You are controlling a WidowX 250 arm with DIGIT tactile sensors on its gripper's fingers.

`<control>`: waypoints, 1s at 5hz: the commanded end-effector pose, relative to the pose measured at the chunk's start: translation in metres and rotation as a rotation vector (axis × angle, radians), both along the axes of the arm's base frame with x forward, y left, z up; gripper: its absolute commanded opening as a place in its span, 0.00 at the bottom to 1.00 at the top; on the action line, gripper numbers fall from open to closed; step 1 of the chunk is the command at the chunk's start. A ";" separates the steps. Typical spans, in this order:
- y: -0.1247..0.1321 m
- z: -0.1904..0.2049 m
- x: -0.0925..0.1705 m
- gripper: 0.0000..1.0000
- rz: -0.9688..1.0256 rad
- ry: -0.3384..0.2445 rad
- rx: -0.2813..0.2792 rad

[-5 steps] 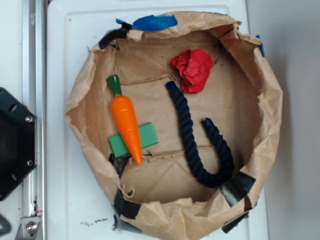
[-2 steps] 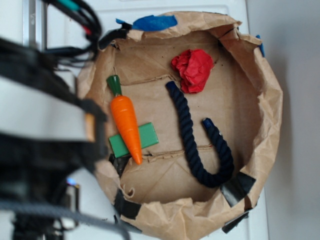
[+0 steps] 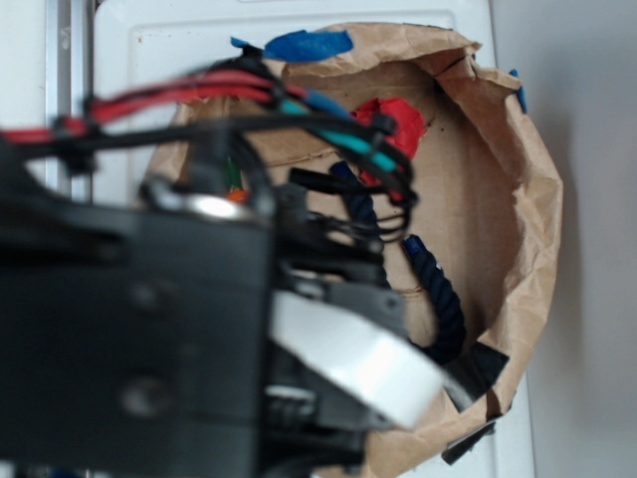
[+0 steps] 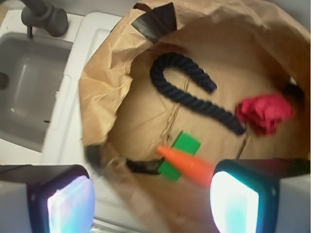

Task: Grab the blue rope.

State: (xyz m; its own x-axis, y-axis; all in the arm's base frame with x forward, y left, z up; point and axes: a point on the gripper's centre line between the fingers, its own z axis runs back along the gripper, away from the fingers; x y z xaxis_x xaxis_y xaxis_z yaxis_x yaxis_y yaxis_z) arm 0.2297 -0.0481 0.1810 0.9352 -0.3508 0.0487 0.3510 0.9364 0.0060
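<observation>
Blue rope lies hook-shaped beside carrot

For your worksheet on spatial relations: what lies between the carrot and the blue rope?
Bare brown paper and one end of the green block, in the wrist view: both sit between the carrot and the blue rope.

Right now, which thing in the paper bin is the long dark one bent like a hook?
The blue rope: dark navy, twisted, curved in a J. The carrot, green block and red wad are short and bright.

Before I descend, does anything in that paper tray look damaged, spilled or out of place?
Nothing blocks the grab. The paper tray is crumpled and patched with black tape, but it holds together. The blue rope lies in a J curve on the floor, apart from the carrot on the green block; one end nearly meets the red crumpled wad.
</observation>
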 end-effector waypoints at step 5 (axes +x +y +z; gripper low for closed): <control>0.032 -0.045 0.014 1.00 -0.071 -0.074 0.005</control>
